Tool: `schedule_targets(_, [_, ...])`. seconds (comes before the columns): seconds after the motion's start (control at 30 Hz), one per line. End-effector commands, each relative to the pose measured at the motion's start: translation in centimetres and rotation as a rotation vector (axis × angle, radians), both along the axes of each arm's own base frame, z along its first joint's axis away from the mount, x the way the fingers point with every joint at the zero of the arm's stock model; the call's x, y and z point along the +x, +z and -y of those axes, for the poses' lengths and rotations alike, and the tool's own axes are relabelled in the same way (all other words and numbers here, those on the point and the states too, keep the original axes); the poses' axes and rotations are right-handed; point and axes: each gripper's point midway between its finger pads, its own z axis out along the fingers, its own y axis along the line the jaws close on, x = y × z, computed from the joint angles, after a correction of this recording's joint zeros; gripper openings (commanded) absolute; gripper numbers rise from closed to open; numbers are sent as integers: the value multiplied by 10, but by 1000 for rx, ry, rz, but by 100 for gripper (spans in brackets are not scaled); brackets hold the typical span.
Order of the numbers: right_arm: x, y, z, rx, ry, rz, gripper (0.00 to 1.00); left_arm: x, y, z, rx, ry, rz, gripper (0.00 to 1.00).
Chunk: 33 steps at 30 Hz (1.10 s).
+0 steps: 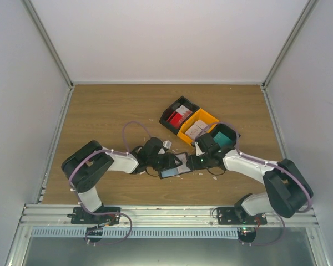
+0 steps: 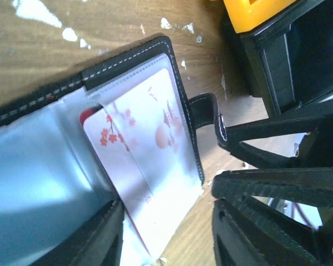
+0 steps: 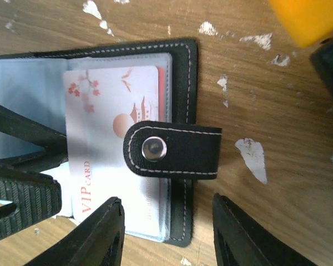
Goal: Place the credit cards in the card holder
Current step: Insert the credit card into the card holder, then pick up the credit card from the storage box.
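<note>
The card holder (image 1: 175, 170) lies open on the counter (image 1: 100, 111), at 7 o'clock from the yellow bin (image 1: 183, 134). A white card (image 3: 105, 111) sits partly inside. The left hand (image 2: 164, 221) and right hand (image 3: 166, 208) are open, holding nothing. Push the card in slowly and flat.

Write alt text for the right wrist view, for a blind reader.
An open black card holder lies on a wooden table, a white VIP card in its clear slot under the snap strap. The right gripper hangs open over its edge.
</note>
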Motion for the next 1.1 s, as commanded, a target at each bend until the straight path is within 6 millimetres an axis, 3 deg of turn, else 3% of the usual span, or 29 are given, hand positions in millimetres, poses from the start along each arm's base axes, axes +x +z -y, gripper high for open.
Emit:
schedule_targets(0.0, [6, 20, 8, 8, -48, 49, 48, -7, 4, -10, 80, -22, 34, 51])
schedule_targets(0.13, [14, 43, 8, 35, -67, 107, 53, -13, 12, -16, 82, -14, 24, 64])
schedule_targets(0.27, [31, 80, 11, 50, -82, 200, 56, -13, 28, -24, 96, 10, 47, 70])
schedule_targets(0.4, [56, 120, 20, 37, -86, 311, 61, 1, 56, -33, 131, 58, 144, 77])
schedule_targets(0.53, [84, 138, 31, -25, -79, 351, 64, 19, 83, -47, 170, 116, 248, 81])
schedule_targets(0.6, [98, 139, 33, -51, -68, 347, 63, 27, 93, -52, 163, 127, 278, 78])
schedule_targets(0.8, [135, 116, 29, -142, -22, 262, 37, 45, 93, -58, 134, 123, 268, 66])
schedule_targets(1.07, [165, 76, 23, -215, 5, 176, 32, 77, 79, -42, 82, 75, 239, 52])
